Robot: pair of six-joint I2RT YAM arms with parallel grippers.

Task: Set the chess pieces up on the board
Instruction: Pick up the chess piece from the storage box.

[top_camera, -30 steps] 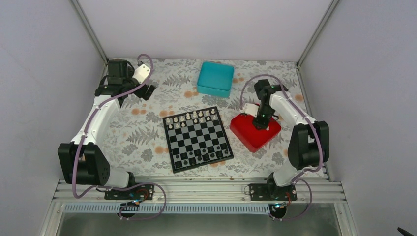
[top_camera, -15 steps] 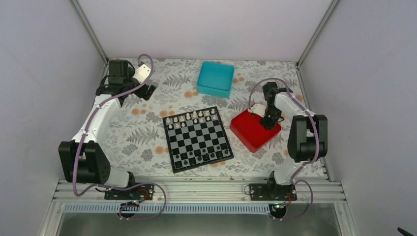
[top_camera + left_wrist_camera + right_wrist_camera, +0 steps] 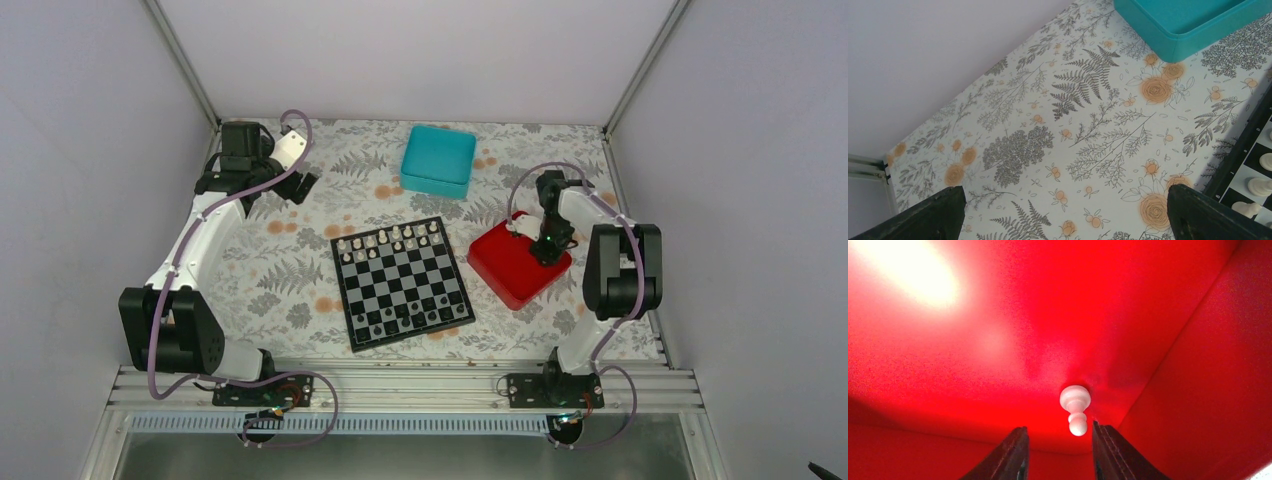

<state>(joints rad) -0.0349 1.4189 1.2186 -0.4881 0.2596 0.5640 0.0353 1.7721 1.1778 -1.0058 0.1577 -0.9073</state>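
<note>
right gripper (image 3: 1058, 429) half open, nothing held yet; pawn (image 3: 1075, 409) lies on its side in the red tray (image 3: 973, 350), head between the jaws; centre it, squeeze gently

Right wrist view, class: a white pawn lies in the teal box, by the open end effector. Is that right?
No: the right wrist view shows the white pawn in the red tray, by the open right end effector.
</note>
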